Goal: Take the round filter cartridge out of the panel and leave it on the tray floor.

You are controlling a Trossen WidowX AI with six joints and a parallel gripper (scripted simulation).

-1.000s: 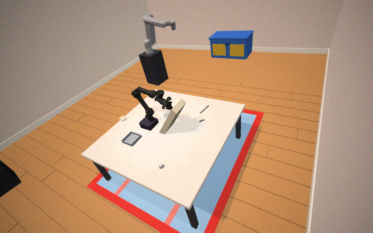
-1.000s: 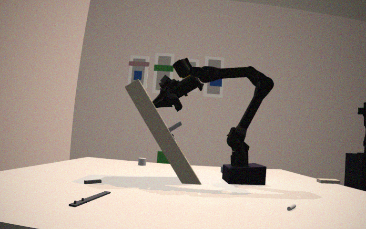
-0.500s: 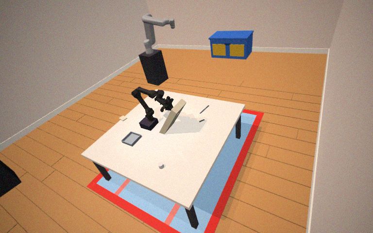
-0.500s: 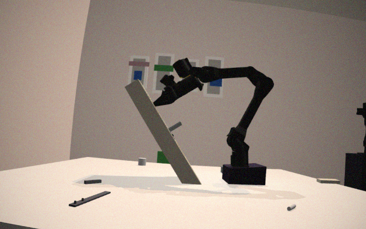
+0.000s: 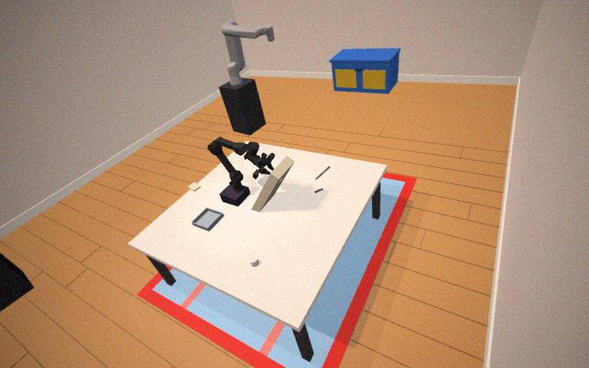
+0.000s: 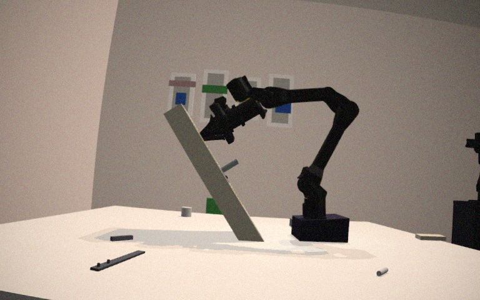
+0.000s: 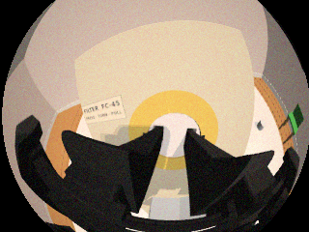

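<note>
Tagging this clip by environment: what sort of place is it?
Probably a robotics test room: a bare room with plank flooring, a white table bearing the arm and a tilted service panel, a second grey arm on a pedestal, and a blue cabinet.

Tilted panel (image 6: 212, 177) blocks ahead; open air behind hand (image 6: 209, 134).

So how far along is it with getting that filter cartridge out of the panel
Done: the gripper has reached the tilted panel, fingers in the cartridge face inside its yellow ring. In hand: nothing yet; it is open at the cartridge, which sits in the panel. Left: shut on the cartridge, pull it free, set it in the tray, open and back away.
</note>
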